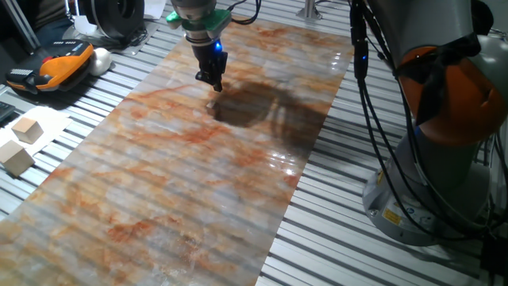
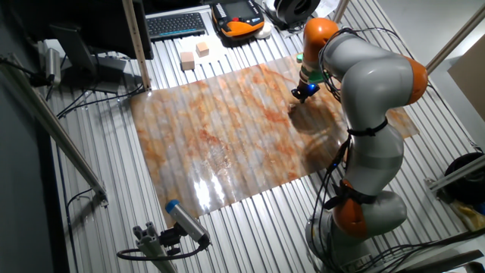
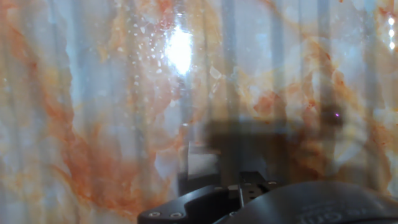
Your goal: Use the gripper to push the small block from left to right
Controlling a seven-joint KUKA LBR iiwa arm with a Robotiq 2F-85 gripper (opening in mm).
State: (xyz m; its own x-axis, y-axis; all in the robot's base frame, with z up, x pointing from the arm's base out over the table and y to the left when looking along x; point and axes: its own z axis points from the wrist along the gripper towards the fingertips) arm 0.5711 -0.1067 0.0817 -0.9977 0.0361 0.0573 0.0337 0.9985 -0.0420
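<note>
My black gripper (image 1: 215, 84) hangs with its tips just above the far end of the marbled orange-grey mat (image 1: 182, 183), blue light lit and green ring above. Its fingers look pressed together and hold nothing. It also shows in the other fixed view (image 2: 303, 94), near the mat's far right edge. In the hand view the finger bases (image 3: 252, 182) sit at the bottom. A small pale square (image 3: 203, 165) lies just above them in the picture, on the mat, apparently the small block. I can make out the block in the first fixed view, just below the fingertips.
Two larger pale wooden blocks (image 1: 28, 129) (image 1: 16, 157) lie off the mat on white paper; they also show in the other fixed view (image 2: 187, 61) (image 2: 202, 48). An orange-black handheld device (image 1: 59, 63) and a keyboard (image 2: 176, 25) lie beyond. The robot's base (image 1: 444, 159) stands beside the mat.
</note>
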